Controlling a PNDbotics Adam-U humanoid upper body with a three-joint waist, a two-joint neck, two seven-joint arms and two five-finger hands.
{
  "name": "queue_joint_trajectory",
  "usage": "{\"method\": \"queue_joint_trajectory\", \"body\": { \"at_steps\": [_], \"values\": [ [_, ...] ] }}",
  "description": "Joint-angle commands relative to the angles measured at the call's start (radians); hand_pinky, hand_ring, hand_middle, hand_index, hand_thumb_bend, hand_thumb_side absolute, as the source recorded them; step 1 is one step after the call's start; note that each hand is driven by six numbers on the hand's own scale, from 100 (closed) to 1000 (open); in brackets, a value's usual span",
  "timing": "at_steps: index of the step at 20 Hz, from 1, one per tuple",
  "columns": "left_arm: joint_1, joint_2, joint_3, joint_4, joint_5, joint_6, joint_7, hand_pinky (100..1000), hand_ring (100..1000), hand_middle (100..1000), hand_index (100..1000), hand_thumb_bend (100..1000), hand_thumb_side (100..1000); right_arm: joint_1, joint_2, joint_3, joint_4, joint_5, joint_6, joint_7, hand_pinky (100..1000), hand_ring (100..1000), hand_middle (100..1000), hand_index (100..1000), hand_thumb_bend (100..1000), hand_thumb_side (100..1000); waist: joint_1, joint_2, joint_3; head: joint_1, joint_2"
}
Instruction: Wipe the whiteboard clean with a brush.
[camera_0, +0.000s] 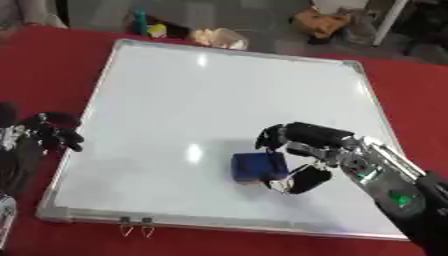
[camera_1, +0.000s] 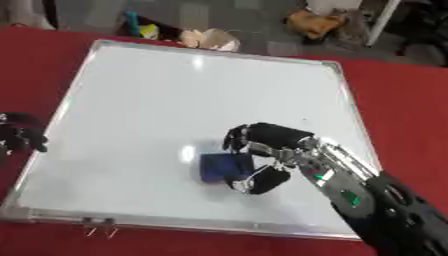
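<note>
Blue brush (camera_0: 259, 166) sits flat on whiteboard (camera_0: 219, 95) near 6 o'clock, right robot hand (camera_0: 306, 150) curled round it from 3 o'clock to drag it, left robot hand (camera_0: 52, 134) idle, curled, at board's 9 o'clock edge on red worktop (camera_0: 52, 55).

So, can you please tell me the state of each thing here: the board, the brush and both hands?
whiteboard: flat on the red table, no marks visible
blue brush: resting on the board, held
right hand: curled round the brush
left hand: idle by the board's left edge, fingers curled
</note>
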Motion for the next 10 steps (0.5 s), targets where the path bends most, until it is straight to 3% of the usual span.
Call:
{"method": "queue_joint_trajectory", "body": {
  "at_steps": [1,10],
  "values": [
    [-0.015,0.011,0.001,-0.016,-0.004,-0.002,-0.004,535,556,610,672,785,1000,-0.016,-0.006,-0.008,0.009,0.011,-0.008,-0.003,831,815,775,431,173,420,0.005,-0.011,0.001,-0.005,-0.005],
    [-0.016,0.011,0.000,-0.016,-0.006,-0.002,-0.005,536,555,610,672,785,1000,-0.018,0.006,-0.002,0.034,0.020,-0.018,-0.008,824,800,758,429,165,415,0.004,-0.004,-0.003,-0.004,-0.004]
  ]
}}
